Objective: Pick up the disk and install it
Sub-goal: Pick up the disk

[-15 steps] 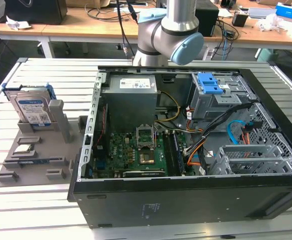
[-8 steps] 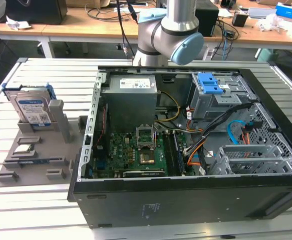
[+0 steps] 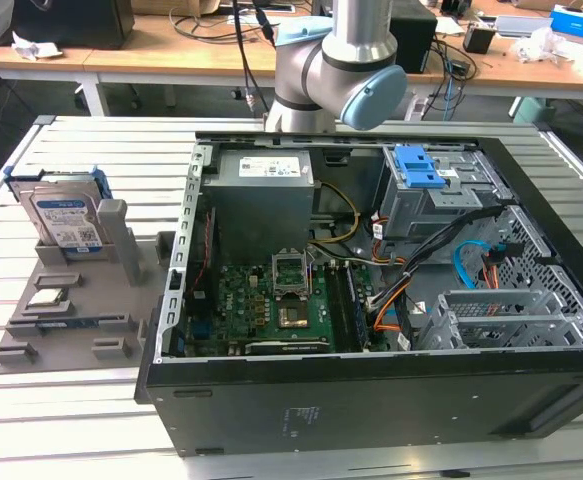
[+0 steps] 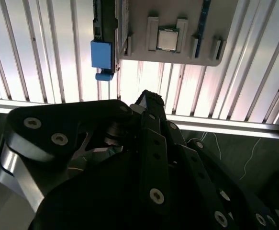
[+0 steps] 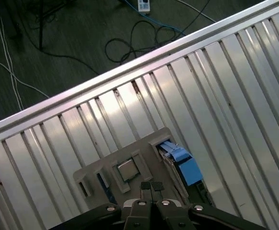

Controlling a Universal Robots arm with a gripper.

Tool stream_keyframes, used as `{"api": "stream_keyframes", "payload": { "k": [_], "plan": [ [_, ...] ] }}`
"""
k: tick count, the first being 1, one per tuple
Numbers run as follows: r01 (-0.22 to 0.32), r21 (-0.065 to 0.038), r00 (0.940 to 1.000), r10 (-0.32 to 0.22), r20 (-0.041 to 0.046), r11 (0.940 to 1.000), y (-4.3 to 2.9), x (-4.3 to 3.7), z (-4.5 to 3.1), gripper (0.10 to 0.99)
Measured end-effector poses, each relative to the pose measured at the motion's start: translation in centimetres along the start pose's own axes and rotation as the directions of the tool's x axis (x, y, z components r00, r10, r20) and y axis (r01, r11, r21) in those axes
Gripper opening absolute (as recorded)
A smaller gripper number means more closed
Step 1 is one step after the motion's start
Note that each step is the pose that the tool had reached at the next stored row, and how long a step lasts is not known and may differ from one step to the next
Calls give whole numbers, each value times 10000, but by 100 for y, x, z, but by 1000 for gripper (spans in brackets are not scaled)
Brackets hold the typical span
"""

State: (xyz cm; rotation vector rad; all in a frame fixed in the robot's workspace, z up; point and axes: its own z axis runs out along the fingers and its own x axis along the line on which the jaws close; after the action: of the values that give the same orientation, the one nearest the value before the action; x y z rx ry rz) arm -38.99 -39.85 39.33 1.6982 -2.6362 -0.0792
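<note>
The disk stands in its holder, and the gripper is up above with nothing in it.
A slatted metal table [image 3: 71, 400] carries an open computer case [image 3: 371, 400], with the robot arm [image 3: 341, 70] at its far side. At the exterior view's left, a grey stand [image 3: 81, 300] holds the disk [image 3: 66, 218] upright at its far end. A small processor chip [image 3: 47, 298] lies flat nearer. In the first wrist view the gripper [image 5: 151, 187] has its fingers pressed together, well apart from the disk.

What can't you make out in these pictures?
Disk foot: exterior view, sunk in the grey holder.
Disk label: second wrist view, edge-on, cut by the top edge.
Arm: exterior view, cut by the top edge.
Holder's end: first wrist view, behind the pincer.
</note>
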Motion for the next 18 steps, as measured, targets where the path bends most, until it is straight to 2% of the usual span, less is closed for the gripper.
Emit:
{"api": "stream_keyframes", "payload": {
  "k": [6,12,18],
  "plan": [
    [573,-14,9984,-573,-26,9984,0,0,0,106],
    [1102,-28,9939,-1102,-48,9939,0,0,0,106],
    [1741,-47,9847,-1741,-75,9847,0,0,0,106]
  ]
}}
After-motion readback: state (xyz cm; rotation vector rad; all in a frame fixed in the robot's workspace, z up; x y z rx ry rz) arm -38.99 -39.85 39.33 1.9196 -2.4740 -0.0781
